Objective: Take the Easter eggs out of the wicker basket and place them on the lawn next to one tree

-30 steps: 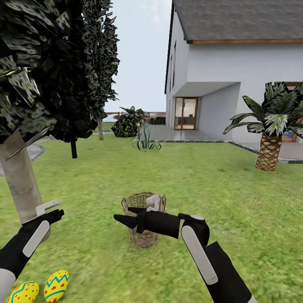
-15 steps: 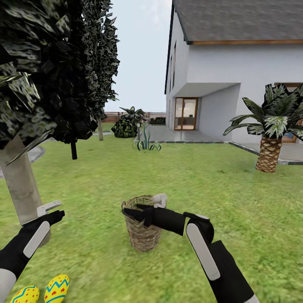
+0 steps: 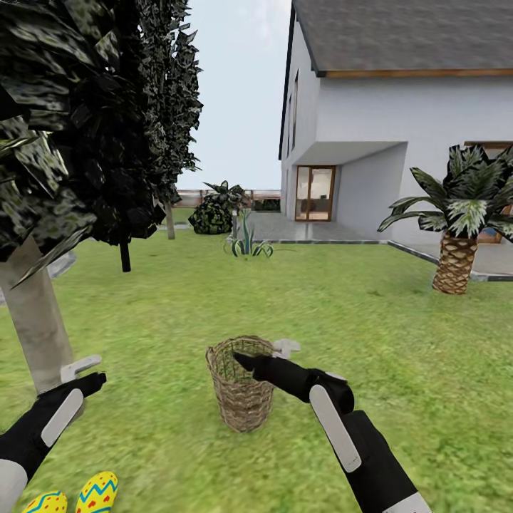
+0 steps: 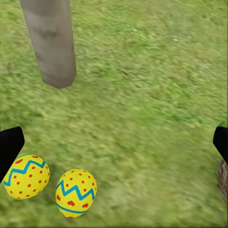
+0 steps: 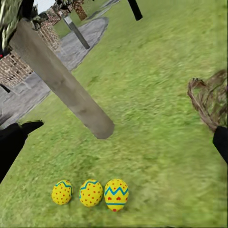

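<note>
Right pincer [image 3: 246, 360] hangs at the near rim of the wicker basket [image 3: 241, 385], its dark fingers spread wide and holding nothing. Left pincer [image 3: 89, 376], also spread and bare, hovers low beside the pale trunk of the tree [image 3: 35, 313]. Below it, on the lawn [image 3: 370, 320], 2 Easter eggs [image 4: 76, 192] lie side by side, just apart, near the trunk's foot; the right wrist view shows 3 eggs in a row there, the basket well apart from them. Farther off stand a scaly palm [image 3: 456, 249], a thin dark-trunked tree [image 3: 125, 253] and a white house [image 3: 399, 121].
</note>
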